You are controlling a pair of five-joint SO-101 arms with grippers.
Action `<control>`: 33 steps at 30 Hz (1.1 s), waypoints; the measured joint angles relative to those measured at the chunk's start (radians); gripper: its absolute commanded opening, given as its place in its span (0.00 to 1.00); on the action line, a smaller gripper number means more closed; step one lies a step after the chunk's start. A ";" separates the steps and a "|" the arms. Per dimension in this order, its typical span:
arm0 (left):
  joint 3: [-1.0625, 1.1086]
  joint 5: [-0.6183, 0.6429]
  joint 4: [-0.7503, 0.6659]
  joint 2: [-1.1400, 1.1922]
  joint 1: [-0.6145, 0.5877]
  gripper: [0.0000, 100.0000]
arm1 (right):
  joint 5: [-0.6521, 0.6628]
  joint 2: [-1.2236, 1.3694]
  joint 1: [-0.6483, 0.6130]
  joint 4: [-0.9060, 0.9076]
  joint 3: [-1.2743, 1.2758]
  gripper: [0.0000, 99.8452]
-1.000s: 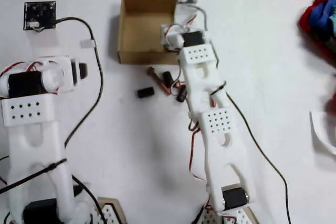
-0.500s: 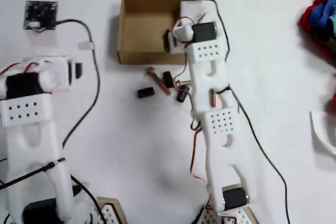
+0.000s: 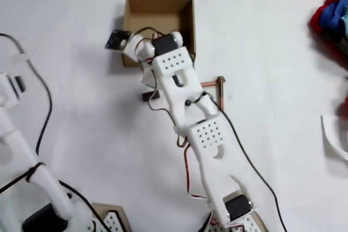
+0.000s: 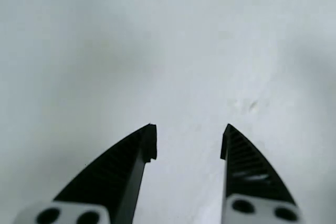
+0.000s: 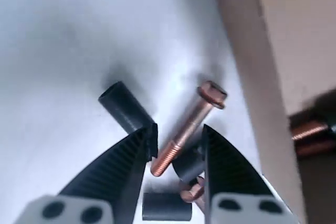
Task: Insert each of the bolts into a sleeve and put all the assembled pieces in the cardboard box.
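Fingers of right gripper (image 5: 178,140) spread, tip of copper bolt (image 5: 190,124) between them, black sleeves (image 5: 126,109) just beside the bolt, cardboard box (image 5: 247,72) close by with its wall alongside, left gripper (image 4: 188,140) likewise parted, hovering over bare white table (image 4: 157,35)

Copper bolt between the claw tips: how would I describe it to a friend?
Find the cardboard box; beside its wall, black sleeves lie on the table. The copper bolt lies between the right claw's open tips, head toward the box. Long, bare and copper, it stands out from the stubby black sleeves.
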 measured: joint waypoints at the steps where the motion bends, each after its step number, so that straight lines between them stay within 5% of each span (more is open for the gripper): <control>1: 0.000 0.000 0.000 0.000 -0.008 0.21 | 0.011 0.000 -0.002 0.000 0.012 0.13; 10: 0.000 0.000 0.000 0.000 -0.023 0.21 | 0.109 -0.002 -0.041 0.000 0.146 0.13; 33: 0.003 0.000 0.006 0.000 -0.023 0.21 | 0.106 0.060 -0.087 0.000 0.158 0.12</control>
